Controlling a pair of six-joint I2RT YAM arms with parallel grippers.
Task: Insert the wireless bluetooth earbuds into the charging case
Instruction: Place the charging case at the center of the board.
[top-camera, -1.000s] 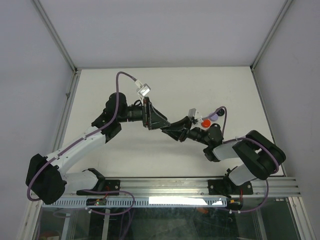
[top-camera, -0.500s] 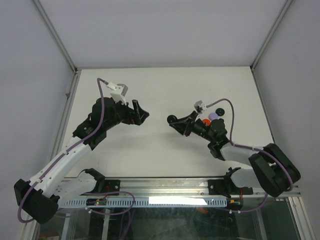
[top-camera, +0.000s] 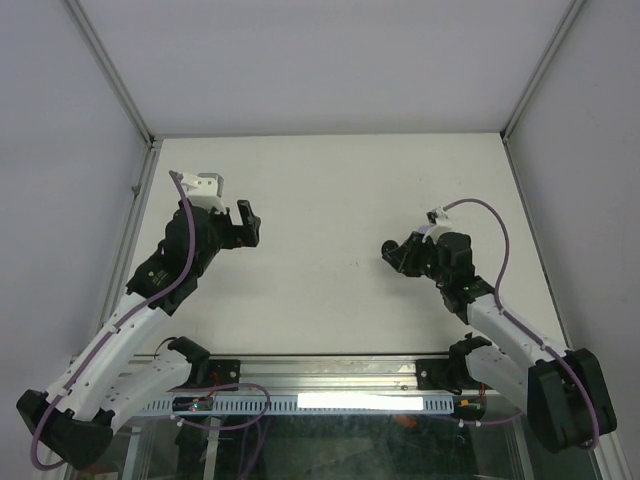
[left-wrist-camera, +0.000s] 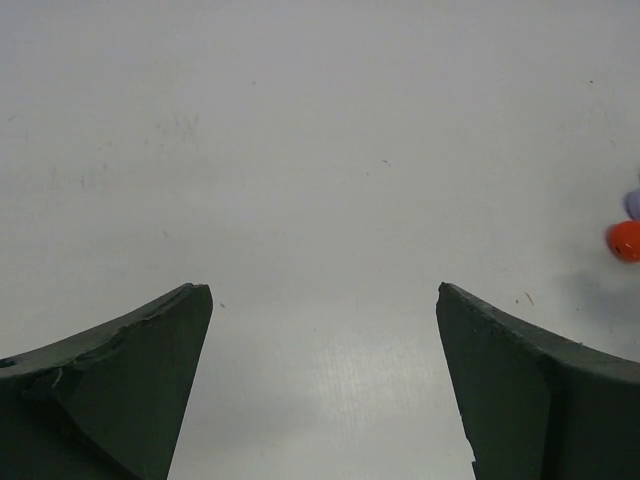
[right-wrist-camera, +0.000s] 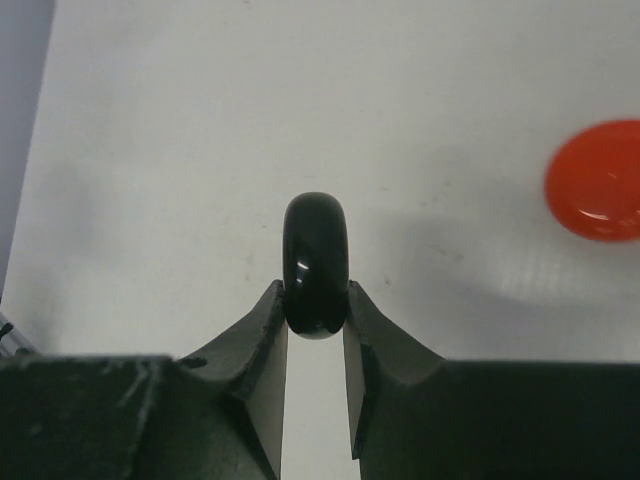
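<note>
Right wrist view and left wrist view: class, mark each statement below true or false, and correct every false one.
1. The right pincer is shut on a glossy black round case, held edge-on. True.
2. The left pincer grips a red earbud. False: its jaws stand wide open with nothing between them, above the bare white table.
3. In the right wrist view, a glossy red round case lies on the table to the right of the glossy black round case. True.
4. The glossy red round case touches the glossy black round case. False: they lie apart, with bare table between them.
</note>
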